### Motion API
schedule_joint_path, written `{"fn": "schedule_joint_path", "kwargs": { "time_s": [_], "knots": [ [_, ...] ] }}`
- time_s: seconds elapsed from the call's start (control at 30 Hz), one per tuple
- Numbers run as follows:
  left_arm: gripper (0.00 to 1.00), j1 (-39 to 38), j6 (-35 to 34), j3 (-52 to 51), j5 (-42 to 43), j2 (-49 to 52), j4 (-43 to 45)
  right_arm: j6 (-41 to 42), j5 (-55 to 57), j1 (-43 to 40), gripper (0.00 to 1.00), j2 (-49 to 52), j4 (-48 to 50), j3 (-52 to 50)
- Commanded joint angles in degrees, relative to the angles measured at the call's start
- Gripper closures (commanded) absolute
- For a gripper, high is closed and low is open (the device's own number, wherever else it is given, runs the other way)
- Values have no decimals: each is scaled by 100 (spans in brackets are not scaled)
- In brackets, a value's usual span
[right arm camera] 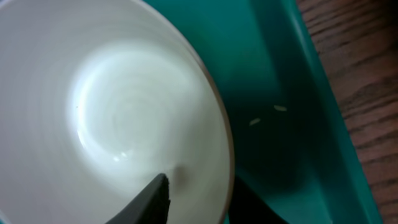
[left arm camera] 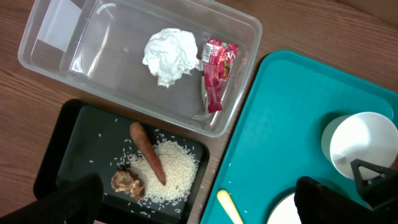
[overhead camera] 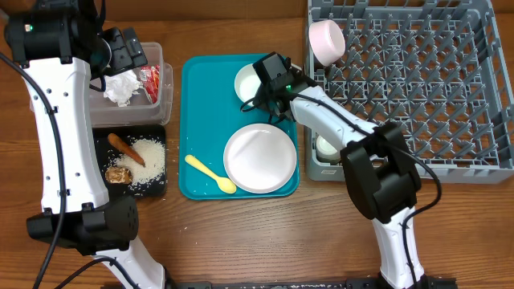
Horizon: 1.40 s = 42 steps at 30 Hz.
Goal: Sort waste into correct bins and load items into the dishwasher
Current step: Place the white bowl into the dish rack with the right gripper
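Note:
My right gripper (overhead camera: 269, 78) straddles the right rim of a white bowl (overhead camera: 247, 80) on the teal tray; in the right wrist view one finger is inside the bowl (right arm camera: 124, 112), the other outside, the gripper (right arm camera: 202, 196) closing on the rim. My left gripper (overhead camera: 120, 52) hangs open and empty (left arm camera: 199, 208) above the clear tub (overhead camera: 165, 56), which holds the napkin (left arm camera: 169, 55) and wrapper (left arm camera: 217, 71). The black tray (left arm camera: 74, 134) holds the sausage (left arm camera: 148, 152), rice (left arm camera: 177, 171) and crumbly lump (left arm camera: 127, 183). A pink bowl (overhead camera: 327, 40) and a white cup (overhead camera: 325, 147) sit in the grey rack (overhead camera: 418, 88).
The teal tray (overhead camera: 193, 104) also carries the round white plate (overhead camera: 259, 158) and the yellow spoon (overhead camera: 210, 173). The rack's left wall stands right beside the tray's right edge. Loose rice grains lie on the tray (right arm camera: 280, 74) near the bowl.

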Motion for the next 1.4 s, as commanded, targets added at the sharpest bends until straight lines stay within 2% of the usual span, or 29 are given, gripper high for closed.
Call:
{"fn": "schedule_joint_path", "kwargs": {
  "time_s": [0.0, 0.07, 0.17, 0.43, 0.6, 0.73, 0.87, 0.93, 1.23, 1.37],
  "knots": [
    [0, -37, -39, -26, 44, -76, 11, 70, -31, -33, 81, -7, 26, 17],
    [0, -37, -39, -26, 46, -76, 11, 63, -81, -72, 89, -7, -2, 20],
    [0, -37, -39, -26, 44, -76, 9, -70, -114, -136, 96, -15, -122, 138],
    [0, -37, -39, -26, 44, -76, 11, -1530, -22, -369, 96, -693, -1126, 1104],
    [0, -37, -39, -26, 44, -76, 11, -1742, 1526, -608, 96, -1488, -2638, 1792],
    [0, -37, -37, -26, 42, -76, 9, -1742, 3193, -820, 96, -2092, -3187, 1825],
    [0, -37, -39, -26, 44, -76, 11, -1762, 4767, -988, 96, -2212, -3283, 1810],
    [0, -37, -39, -26, 46, -76, 11, -2048, 5366, -1088, 96, -2151, -3215, 1683],
    [0, -35, -39, -26, 44, -76, 11, -4015, 6358, -1375, 96, -1318, -2898, 1550],
    [0, -37, -39, -26, 44, -76, 11, -4328, 6358, -1318, 96, -981, -2658, 1550]
  ]
}}
